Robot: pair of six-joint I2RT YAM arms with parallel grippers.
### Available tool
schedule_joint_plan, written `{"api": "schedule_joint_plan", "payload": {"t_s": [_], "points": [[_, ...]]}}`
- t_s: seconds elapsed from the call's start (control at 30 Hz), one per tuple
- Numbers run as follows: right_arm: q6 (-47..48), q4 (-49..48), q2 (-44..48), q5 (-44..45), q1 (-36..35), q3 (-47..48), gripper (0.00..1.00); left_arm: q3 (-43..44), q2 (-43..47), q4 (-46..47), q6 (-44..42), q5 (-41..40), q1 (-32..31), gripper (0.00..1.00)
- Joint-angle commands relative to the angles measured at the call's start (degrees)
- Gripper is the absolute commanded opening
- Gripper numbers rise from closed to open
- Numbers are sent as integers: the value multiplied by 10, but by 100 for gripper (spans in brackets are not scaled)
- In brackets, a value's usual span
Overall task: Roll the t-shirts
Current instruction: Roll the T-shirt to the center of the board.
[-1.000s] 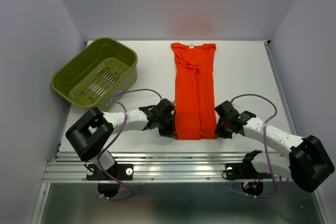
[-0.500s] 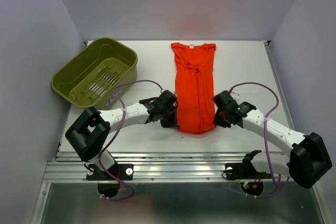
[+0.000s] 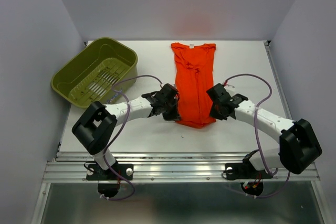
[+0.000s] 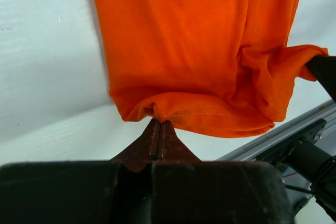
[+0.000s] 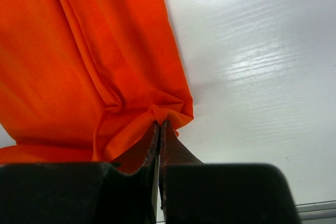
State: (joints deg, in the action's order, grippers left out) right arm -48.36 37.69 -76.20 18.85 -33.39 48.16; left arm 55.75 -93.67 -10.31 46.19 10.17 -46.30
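T-shirt (image 3: 195, 85) hem pulled farther up; pinched corners hidden.

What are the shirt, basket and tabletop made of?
T-shirt: soft cloth, matte; wrinkles, stitched hem. Basket: olive plastic probably, slight sheen, moulded slots. Tabletop: white, faint wood-grain; perhaps laminate or painted board.
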Motion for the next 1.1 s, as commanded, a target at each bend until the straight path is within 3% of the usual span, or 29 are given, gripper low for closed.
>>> {"api": "schedule_joint_plan", "payload": {"t_s": [0.0, 0.77, 0.87, 0.9, 1.0, 1.07], "points": [[8, -39, -22, 29, 3, 34, 1, 35, -5, 3, 5, -26, 10, 0], [23, -55, -68, 60, 29, 60, 1, 61, -31, -17, -1, -74, 34, 0], [31, -69, -80, 60, 29, 67, 5, 65, -37, -13, -7, -75, 37, 0], [34, -72, -84, 61, 34, 71, 14, 68, -40, -15, -9, -76, 37, 1], [39, -73, -91, 69, 34, 90, 33, 86, -47, -41, -21, -96, 37, 37], [42, -73, -84, 73, 34, 96, 40, 96, -38, -51, -28, -120, 36, 48]]}}
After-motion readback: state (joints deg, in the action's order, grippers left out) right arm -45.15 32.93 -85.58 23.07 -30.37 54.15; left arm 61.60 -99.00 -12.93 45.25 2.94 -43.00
